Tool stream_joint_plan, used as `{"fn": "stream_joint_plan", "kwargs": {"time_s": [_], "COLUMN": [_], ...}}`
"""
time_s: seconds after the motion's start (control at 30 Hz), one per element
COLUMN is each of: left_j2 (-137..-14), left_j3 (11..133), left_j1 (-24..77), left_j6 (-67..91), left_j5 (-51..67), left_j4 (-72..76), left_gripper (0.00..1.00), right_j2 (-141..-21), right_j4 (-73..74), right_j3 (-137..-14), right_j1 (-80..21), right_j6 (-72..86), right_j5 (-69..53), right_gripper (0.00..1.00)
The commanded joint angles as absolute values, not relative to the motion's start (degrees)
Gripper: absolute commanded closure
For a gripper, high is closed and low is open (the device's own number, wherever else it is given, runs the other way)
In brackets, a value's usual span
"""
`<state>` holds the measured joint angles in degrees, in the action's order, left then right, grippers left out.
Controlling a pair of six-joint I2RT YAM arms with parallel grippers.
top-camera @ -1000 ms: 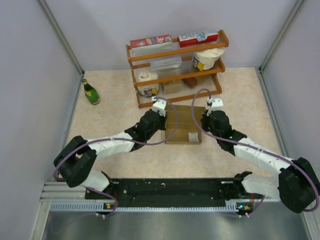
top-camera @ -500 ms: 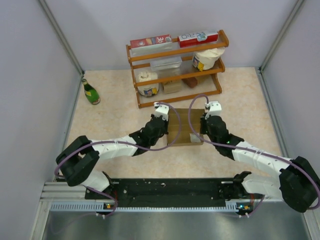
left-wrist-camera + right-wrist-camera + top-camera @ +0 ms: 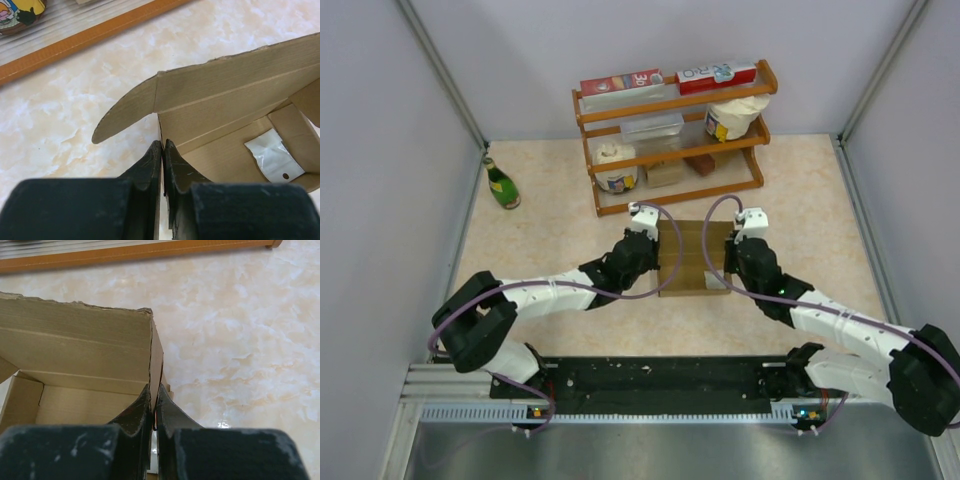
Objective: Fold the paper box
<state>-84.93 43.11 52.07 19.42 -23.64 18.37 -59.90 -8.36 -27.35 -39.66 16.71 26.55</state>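
Partway: plain brown cardboard paper box [image 3: 690, 250] mid-worktop, side walls raised; left gripper [image 3: 163, 146], right gripper [image 3: 153, 391] each clamped on one wall; rounded flap [image 3: 127, 112] untucked, closing remains.

Top cam's mounted high behind the arm bases [image 3: 515, 362], looking down and forward over the whole beige marbled tabletop [image 3: 520, 240]. Both wrist cams sit low and super close, facing forward; all three share the plain brown cardboard box [image 3: 695, 255].

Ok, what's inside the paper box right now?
A small white packet lies on the floor of the paper box. The near part of the floor is hidden behind the left gripper.
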Motion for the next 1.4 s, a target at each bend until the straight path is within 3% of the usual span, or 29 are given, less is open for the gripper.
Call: {"fn": "stream_joint_plan", "kwargs": {"time_s": [0.0,0.3,0.57,1.1,1.37], "left_j2": [-86.0,-86.5,-87.7,-88.8,-90.0], "left_j3": [46.4,47.4,47.5,53.1,54.8], "left_j1": [53.9,53.9,53.9,53.9,53.9], "left_j6": [23.5,25.2,26.4,20.6,22.4], "left_j5": [-13.0,-10.5,-9.1,-17.7,-15.4], "left_j4": [21.6,20.3,20.3,19.2,19.2], "left_gripper": [0.89,0.84,1.0,1.0,0.99], "right_j2": [-57.7,-56.1,-55.4,-53.0,-55.3], "right_j4": [-14.0,-13.4,-15.2,-22.5,-27.0], "right_j3": [-27.7,-26.9,-24.7,-22.2,-20.6], "right_j1": [-42.5,-43.0,-43.1,-43.2,-43.4], "right_j6": [19.6,20.3,20.7,16.8,16.9], "right_j5": [21.5,22.7,22.6,20.7,19.8], "right_gripper": [1.0,1.0,1.0,1.0,1.0]}}
